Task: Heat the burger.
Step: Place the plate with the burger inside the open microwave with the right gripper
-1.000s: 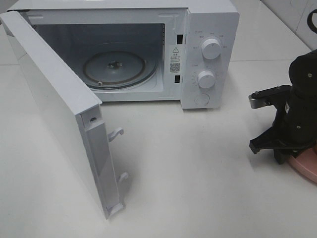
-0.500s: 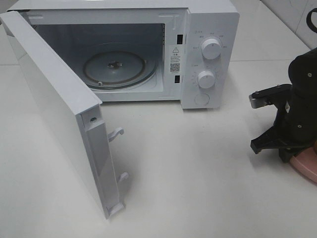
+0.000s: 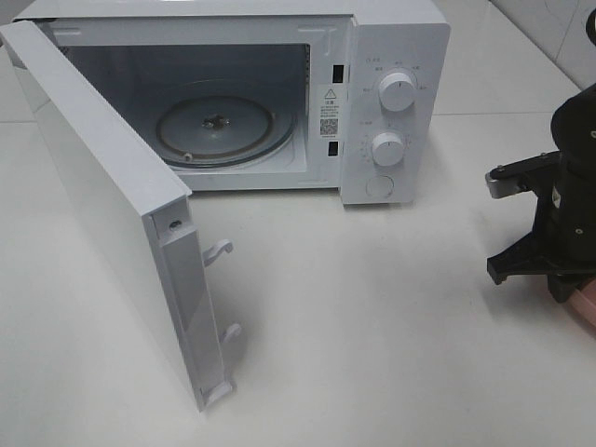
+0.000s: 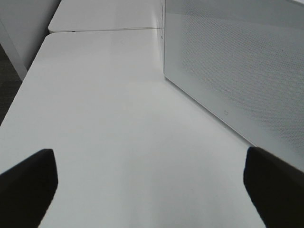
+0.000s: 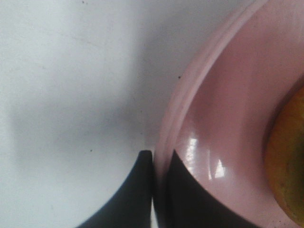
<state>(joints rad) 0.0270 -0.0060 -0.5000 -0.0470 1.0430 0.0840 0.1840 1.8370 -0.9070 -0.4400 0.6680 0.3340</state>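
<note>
From above, we see the microwave [image 3: 391, 56] open at the far side, and our right arm [image 3: 573, 186] covering the pink plate [image 3: 589, 307] at the surface's [image 3: 372, 326] right edge. Left wrist: our left fingers [image 4: 28, 183] stand wide apart. Right wrist: our right fingers [image 5: 137, 190] pinch the pink plate's rim, and the burger [image 5: 289, 161] sits on it.

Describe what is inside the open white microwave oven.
A round glass turntable lies on the cavity floor of the white microwave oven, with no food on it. The open white door covers the cavity's left side, so that part cannot be seen.
</note>
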